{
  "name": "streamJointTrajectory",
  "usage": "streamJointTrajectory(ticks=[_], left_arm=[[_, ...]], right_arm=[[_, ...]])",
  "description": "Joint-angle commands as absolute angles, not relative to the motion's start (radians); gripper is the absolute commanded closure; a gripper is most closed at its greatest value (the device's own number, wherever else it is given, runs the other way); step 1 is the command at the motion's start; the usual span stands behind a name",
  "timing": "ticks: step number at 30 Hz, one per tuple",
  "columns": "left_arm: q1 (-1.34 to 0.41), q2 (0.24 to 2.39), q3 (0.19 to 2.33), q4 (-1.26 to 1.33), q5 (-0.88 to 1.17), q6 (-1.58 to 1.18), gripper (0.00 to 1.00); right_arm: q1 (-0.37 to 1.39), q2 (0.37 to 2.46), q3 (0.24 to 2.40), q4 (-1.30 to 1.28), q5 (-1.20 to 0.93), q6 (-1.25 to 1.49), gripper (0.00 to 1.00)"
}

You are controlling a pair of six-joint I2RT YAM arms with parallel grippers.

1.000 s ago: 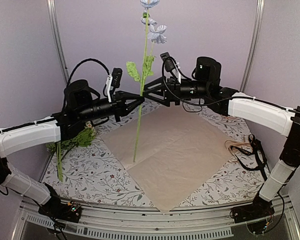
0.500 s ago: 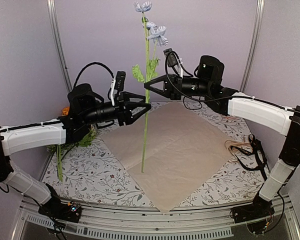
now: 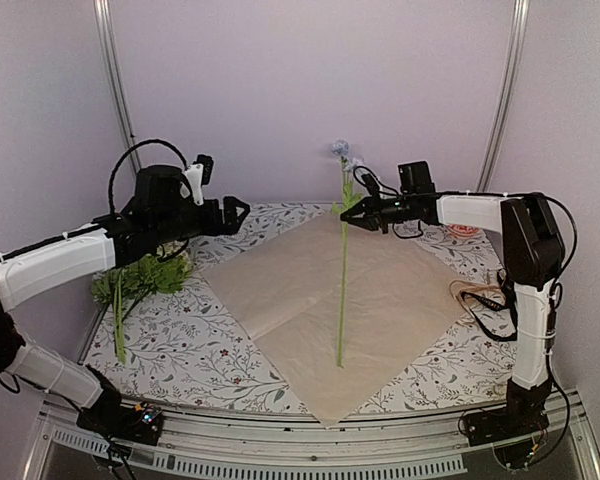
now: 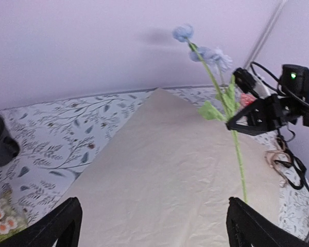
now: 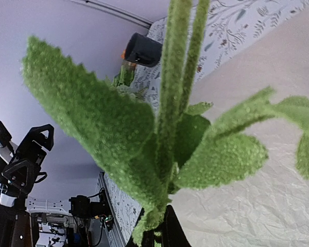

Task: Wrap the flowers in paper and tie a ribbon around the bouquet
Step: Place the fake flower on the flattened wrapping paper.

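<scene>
Over paper (image 3: 400,300) at table (image 3: 180,340) centre: clamps upright flower (image 3: 341,280) stem with right gripper (image 3: 346,215); holds left gripper (image 3: 238,213) wide apart, empty.

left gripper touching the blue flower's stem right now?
Apart. The top external view shows the left gripper open, with clear space between it and the flower stem; only the right gripper is shut on it.

The black left gripper (image 3: 232,212) has let go, stands wide open and has drawn back beyond the left edge of the peach-orange paper sheet (image 3: 400,300). The black right gripper (image 3: 350,217) alone now pinches the long green flower stem (image 3: 341,290) with pale blue blooms, which sits lower, its foot nearer the sheet's near corner.
</scene>
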State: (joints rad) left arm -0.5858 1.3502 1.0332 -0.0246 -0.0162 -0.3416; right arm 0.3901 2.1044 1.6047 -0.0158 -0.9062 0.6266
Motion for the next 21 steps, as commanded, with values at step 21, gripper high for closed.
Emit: streamJointTrajectory(ticks=[21], left_arm=[[-0.466,1.287,0.969,-0.272,-0.187,-0.347,0.01]], right_arm=[[0.305,2.523,1.902,-0.248,-0.719,0.522,0.89]])
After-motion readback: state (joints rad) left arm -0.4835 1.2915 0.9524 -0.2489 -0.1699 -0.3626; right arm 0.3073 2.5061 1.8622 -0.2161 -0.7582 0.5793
